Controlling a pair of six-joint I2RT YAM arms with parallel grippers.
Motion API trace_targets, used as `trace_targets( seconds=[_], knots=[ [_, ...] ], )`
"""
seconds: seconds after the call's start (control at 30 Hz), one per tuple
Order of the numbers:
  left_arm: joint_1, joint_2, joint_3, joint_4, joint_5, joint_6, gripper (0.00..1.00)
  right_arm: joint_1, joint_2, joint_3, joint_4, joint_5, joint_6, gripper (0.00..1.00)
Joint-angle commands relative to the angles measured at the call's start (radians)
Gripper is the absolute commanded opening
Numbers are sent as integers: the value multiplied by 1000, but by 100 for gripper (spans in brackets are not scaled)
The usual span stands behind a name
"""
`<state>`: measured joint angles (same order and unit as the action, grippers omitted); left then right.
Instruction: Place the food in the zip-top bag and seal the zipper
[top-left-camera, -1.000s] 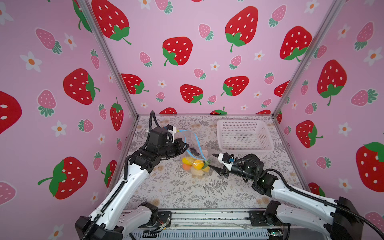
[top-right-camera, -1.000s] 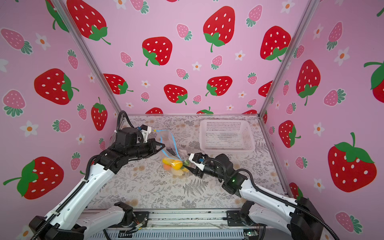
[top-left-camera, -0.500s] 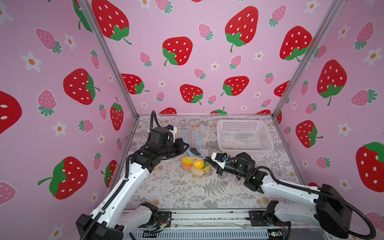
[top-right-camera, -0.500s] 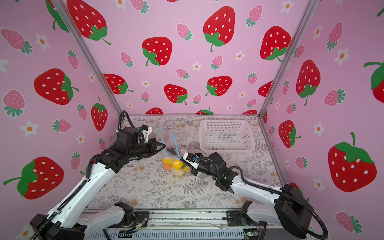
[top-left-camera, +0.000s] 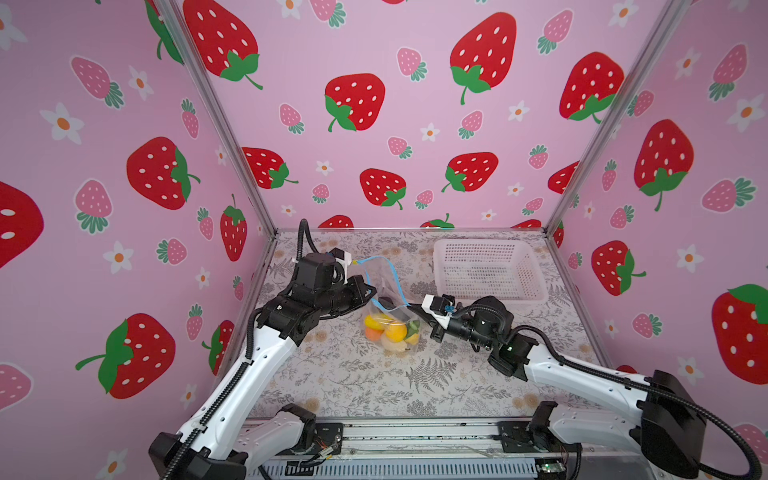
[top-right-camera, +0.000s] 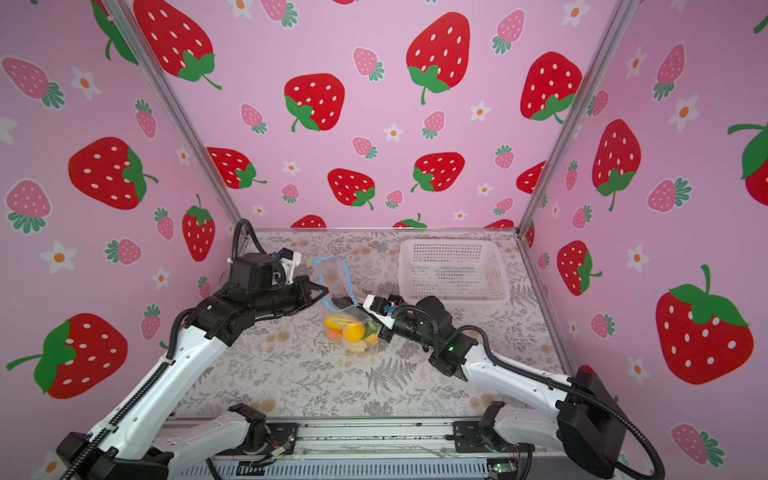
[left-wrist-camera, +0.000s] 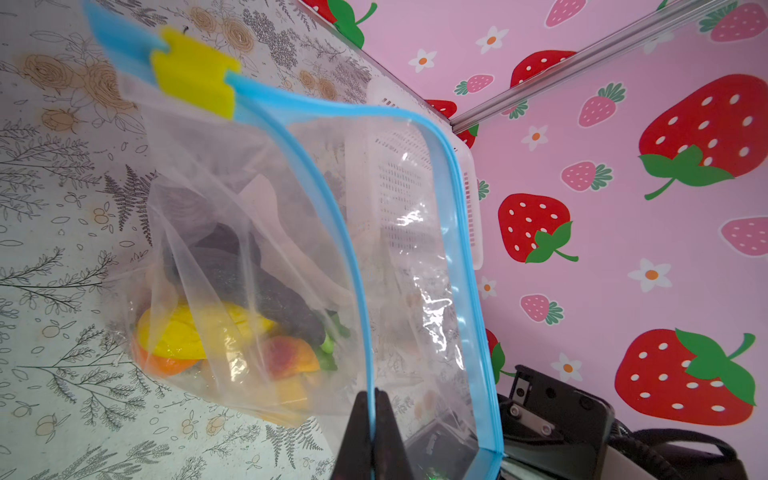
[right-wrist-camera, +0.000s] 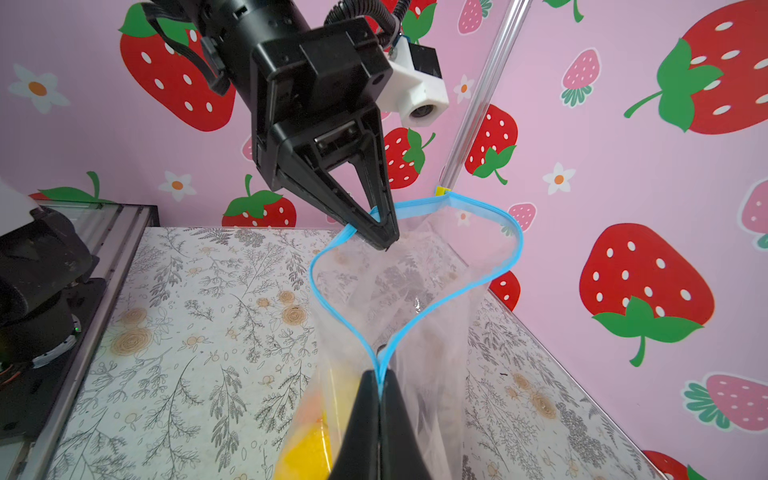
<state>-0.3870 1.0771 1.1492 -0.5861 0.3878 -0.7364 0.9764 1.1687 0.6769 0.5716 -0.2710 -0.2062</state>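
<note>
- In both top views, my left claw (top-left-camera: 372, 296) and right claw (top-left-camera: 412, 308) each pinch the bag (top-left-camera: 381, 276) rim. The food (top-left-camera: 390, 328) sits inside the bag, below and between them. A basket (top-left-camera: 486, 270) stands beyond my right claw.
- Left wrist view: my left jaws are closed tight on the blue zipper (left-wrist-camera: 316, 199). The yellow slider (left-wrist-camera: 193, 70) is at the strip's far end.
- Right wrist view: my right jaws clamp the zipper's near end. The bag's mouth gapes open between both claws.

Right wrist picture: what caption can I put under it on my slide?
Left hand and right hand each pinch the open zipper of the zip-top bag, yellow food inside.
</note>
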Motion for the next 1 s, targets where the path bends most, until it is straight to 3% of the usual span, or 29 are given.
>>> trace_targets(
  seconds=[0.0, 0.2, 0.47, 0.63, 0.73, 0.83, 0.97],
  knots=[
    [-1, -29, 54, -51, -32, 23, 0, -14, -23, 57, -42, -21, -63, 0],
    [-4, -68, 54, -54, -39, 20, 0, -57, 13, 164, -178, -144, -86, 0],
    [-6, -80, 66, -55, 4, 22, 0, -96, 59, 290, -339, -164, -178, 0],
    [-4, -76, 89, -70, -3, 94, 31, -127, 77, 325, -393, -178, -241, 0],
    [5, -89, 103, -81, -25, 155, 44, -149, 98, 349, -426, -214, -262, 0],
    [19, -107, 111, -82, -31, 221, 52, -171, 122, 378, -460, -242, -283, 0],
    [56, -143, 95, -75, -35, 305, 55, -197, 138, 404, -487, -279, -305, 0]
  ],
)
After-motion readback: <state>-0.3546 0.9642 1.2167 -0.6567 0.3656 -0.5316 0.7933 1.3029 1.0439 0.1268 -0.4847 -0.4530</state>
